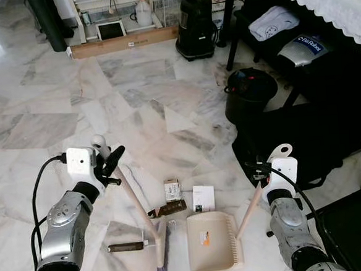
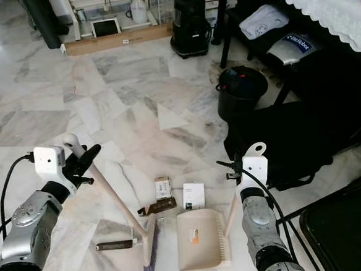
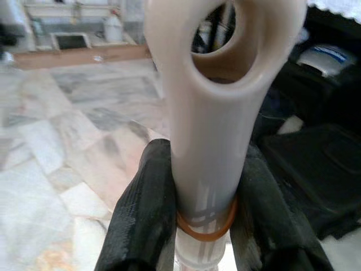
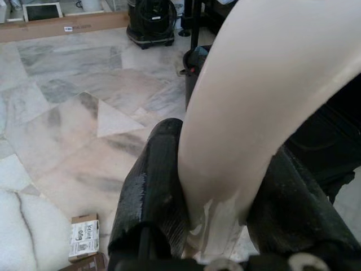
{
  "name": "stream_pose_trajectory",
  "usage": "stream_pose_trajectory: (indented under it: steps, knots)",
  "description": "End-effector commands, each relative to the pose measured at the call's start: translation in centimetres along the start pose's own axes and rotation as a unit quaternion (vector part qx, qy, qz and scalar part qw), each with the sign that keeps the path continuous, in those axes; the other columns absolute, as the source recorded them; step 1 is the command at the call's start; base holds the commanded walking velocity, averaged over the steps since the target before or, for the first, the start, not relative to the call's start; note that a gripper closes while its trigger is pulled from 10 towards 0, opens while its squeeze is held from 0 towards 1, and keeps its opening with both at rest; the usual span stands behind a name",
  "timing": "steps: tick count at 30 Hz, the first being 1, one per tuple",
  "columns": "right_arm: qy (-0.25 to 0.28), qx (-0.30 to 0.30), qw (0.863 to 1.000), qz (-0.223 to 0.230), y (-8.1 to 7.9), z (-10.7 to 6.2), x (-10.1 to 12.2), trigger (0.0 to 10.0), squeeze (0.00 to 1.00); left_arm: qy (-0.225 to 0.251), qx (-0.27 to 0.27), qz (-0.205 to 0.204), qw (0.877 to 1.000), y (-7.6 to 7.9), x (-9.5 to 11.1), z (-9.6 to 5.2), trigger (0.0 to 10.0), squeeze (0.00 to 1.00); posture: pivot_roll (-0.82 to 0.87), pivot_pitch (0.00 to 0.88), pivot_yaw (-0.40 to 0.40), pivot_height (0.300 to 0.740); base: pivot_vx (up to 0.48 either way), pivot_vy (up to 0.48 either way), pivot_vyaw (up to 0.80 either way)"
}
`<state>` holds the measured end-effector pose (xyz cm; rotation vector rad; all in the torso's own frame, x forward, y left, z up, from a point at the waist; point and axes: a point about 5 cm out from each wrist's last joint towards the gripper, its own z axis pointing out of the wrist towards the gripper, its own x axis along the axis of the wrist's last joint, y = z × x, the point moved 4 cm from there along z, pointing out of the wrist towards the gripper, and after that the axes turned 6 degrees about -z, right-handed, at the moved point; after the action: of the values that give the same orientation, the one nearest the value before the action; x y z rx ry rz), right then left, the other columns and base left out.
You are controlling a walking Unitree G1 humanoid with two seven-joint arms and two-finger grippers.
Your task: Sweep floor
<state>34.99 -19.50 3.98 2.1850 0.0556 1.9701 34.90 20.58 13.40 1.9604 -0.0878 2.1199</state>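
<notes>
On marble floor, at arm's reach: both tools already in hand.
Left gripper (image 1: 108, 162): clamped on top end of broom handle (image 1: 135, 200), black fingers (image 3: 141, 226) pressed to either side just under the hanging hole.
Right gripper (image 2: 237, 169): closed round dustpan handle (image 1: 249, 212), a finger (image 4: 152, 197) on each flank (grip high on the stem, by the taped part).
Broom: handle slanted down from left gripper to brush head (image 1: 162, 248), bristles on floor just beside dustpan.
Dustpan (image 1: 209, 240): cream, lying flat on floor between the two arms, to the right of the brush head.
Litter: small box (image 1: 172, 190) and white card (image 1: 203, 197) just beyond dustpan; brown wrapper (image 1: 168, 208) between box and brush; dark stick-like piece (image 1: 126, 246) left of brush.
Beyond: black bin (image 1: 249, 93) near dark table legs; black appliance (image 1: 195, 26) by far wall.
Step judged in hand: drawing litter toward pan.
Doing it well: kept pan lip flat against floor, reached brush past box and card, pulled in short low strokes toward pan mouth, avoided flicking card aside.
</notes>
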Motion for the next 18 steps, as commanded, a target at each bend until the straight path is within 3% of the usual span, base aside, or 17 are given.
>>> stream_pose_trajectory:
  steps: [1, 6, 18]
  knots:
    - [-0.075, 0.012, 0.997, 0.004, -0.6, -1.6, -3.6, 10.0, 0.0, 0.043, 0.042, 0.037, 0.997, -1.6, 2.2, -0.1, 10.0, 0.0, 0.14, 0.186, -0.026, 0.74, 0.0, 0.0, 0.0]
    - [-0.076, 0.012, 0.997, 0.004, -0.7, -1.6, -3.6, 10.0, 0.0, 0.068, 0.07, 0.048, 0.994, -2.4, 3.3, -0.2, 10.0, 0.0, 0.14, 0.183, -0.024, 0.74, 0.0, 0.0, 0.0]
    - [-0.074, 0.013, 0.997, 0.009, -0.8, -1.5, -3.6, 10.0, 0.0, 0.043, 0.067, 0.087, 0.993, -2.3, 1.7, -0.3, 10.0, 0.0, 0.14, 0.175, -0.021, 0.74, 0.0, 0.0, 0.0]
